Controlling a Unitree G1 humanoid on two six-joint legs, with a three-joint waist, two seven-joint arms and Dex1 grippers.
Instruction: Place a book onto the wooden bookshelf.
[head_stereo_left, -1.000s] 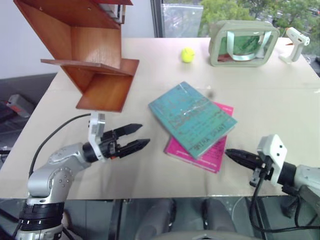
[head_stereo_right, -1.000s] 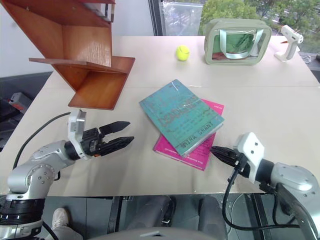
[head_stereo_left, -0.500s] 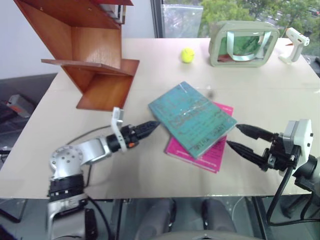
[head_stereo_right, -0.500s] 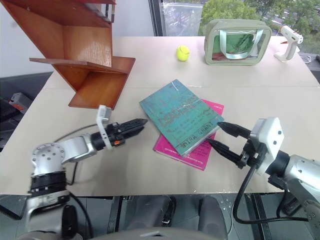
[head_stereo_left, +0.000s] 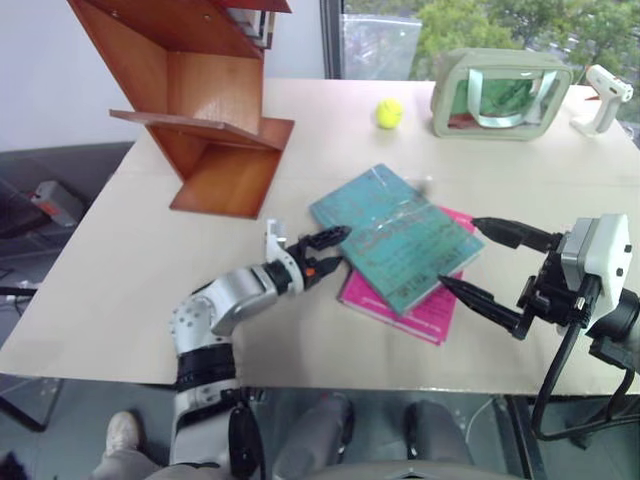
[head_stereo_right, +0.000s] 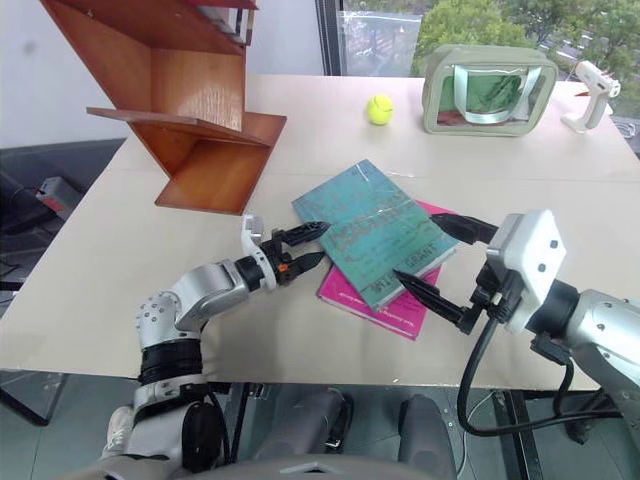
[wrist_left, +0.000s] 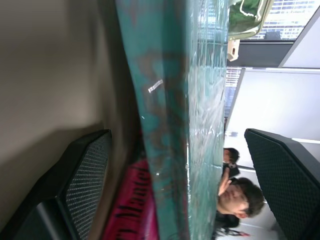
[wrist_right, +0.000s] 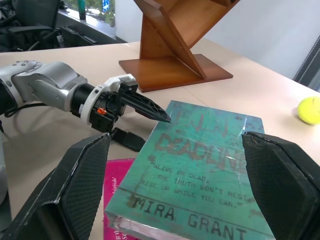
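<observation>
Book, large, thin, teal, with a scuffed cover and dark lettering (head_stereo_left: 395, 238): lies flat on the beige table (head_stereo_left: 120, 270), resting crosswise on a magenta-pink book (head_stereo_left: 420, 310), between my two tools. Not yet lifted.

Left tool (head_stereo_left: 328, 252): released, its two black fingers spread one above the other, straddling the teal book's near-left corner. In the left wrist view the book's edge (wrist_left: 175, 125) runs straight up between the two fingers (wrist_left: 82, 175), so I judge this tool has the edge framed but has not clenched on it. I cannot tell whether the lower finger touches the pink book.

Right tool (head_stereo_right: 430, 258): released, fingers wide, hovering above the teal book's right-hand end, fingertips pointing across it toward the left tool. Not touching, as far as I can tell.

Key relation: the book's long axis runs from the left tool's side, far and left, to the right tool's side, near and right. The left tool is nearer, already at the edge.

Reddish-brown wooden bookshelf with slanted panels (head_stereo_left: 205, 110): stands beyond the left tool, well apart from the book. I judge the carry will go far-left.

Also beyond the tools: yellow-green tennis ball (head_stereo_left: 389, 113), pale green pouch (head_stereo_left: 500, 92).
</observation>
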